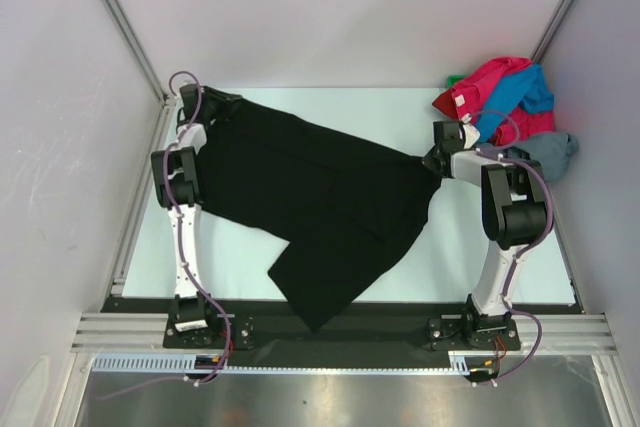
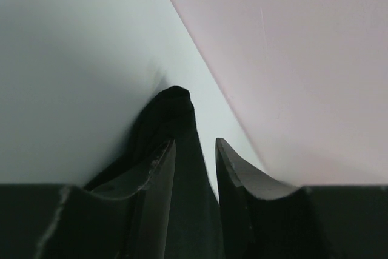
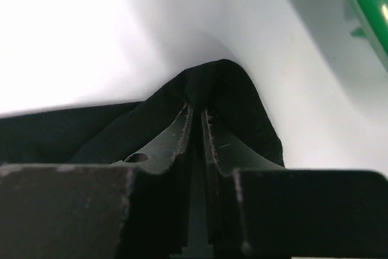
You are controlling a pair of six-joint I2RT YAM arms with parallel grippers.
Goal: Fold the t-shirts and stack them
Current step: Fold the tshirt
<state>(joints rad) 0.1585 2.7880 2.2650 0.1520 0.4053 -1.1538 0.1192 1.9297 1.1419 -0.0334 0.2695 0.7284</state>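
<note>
The black t-shirt [image 1: 320, 207] lies spread across the table, stretched between my two grippers, with one lower corner reaching over the front edge. My left gripper [image 1: 212, 105] is at the shirt's far left corner. In the left wrist view its jaws [image 2: 195, 144] stand apart around a bunched fold of black cloth [image 2: 173, 104], with table showing beside the right finger. My right gripper [image 1: 432, 160] is pinched on the shirt's right corner. In the right wrist view [image 3: 197, 110] its jaws are shut on the black cloth [image 3: 236, 89].
A heap of shirts sits at the back right corner: red-pink [image 1: 490, 82], bright blue [image 1: 525, 97] and grey [image 1: 550, 152], just behind my right arm. A green object [image 1: 455, 80] lies beside the heap and shows in the right wrist view [image 3: 364, 4]. White walls enclose the table closely.
</note>
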